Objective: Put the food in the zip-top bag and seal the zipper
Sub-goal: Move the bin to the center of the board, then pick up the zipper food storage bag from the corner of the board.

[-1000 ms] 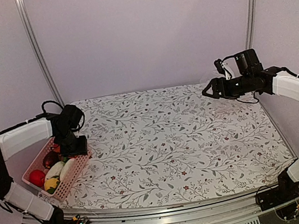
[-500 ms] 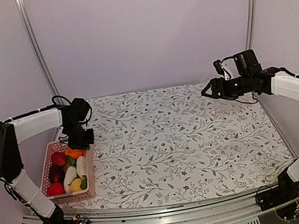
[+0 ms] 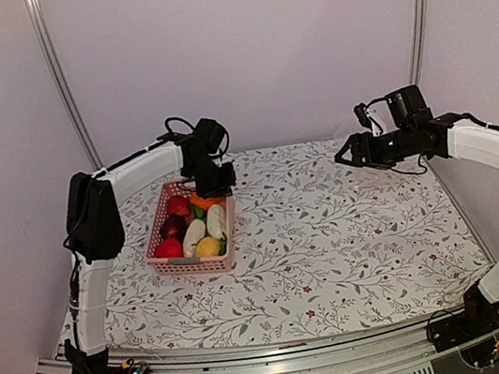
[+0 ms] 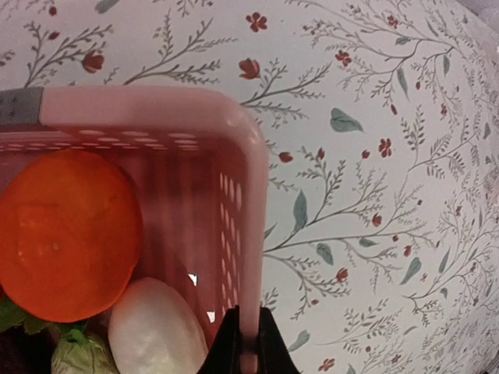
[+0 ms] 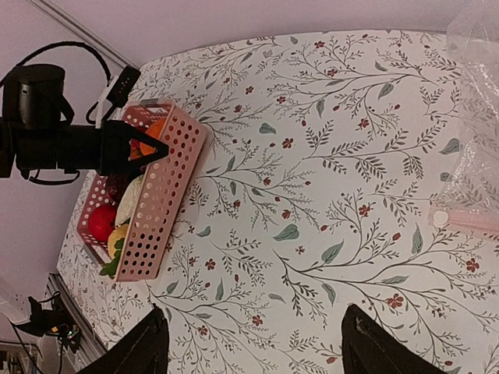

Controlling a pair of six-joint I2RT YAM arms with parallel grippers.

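— Pink slotted plastic is all the left fingers (image 4: pixel 224 354) hold: they are pressed together on the side wall of the pink basket (image 4: pixel 249 195), short of its corner. And the toy food (image 3: pixel 193 237)?
— It is inside that basket, just inboard of the pinch, with a white radish (image 4: pixel 156 331) and an orange toy fruit (image 4: pixel 66 234) nearest. The pieces are probably light, hard and round. They could roll out of a shallow grip, so a hold across the middle looks best.
— And the zip-top bag (image 5: pixel 477 109)?
— It is clear, crinkly film ahead of the right fingers (image 5: pixel 374 347) and off to one side, only partly in view over the bench (image 5: pixel 312 156). Those fingers are spread wide and hold nothing. The film looks limp and slippery, and is likely best taken by the zipper (image 5: pixel 472 220), seemingly the pinkish band.
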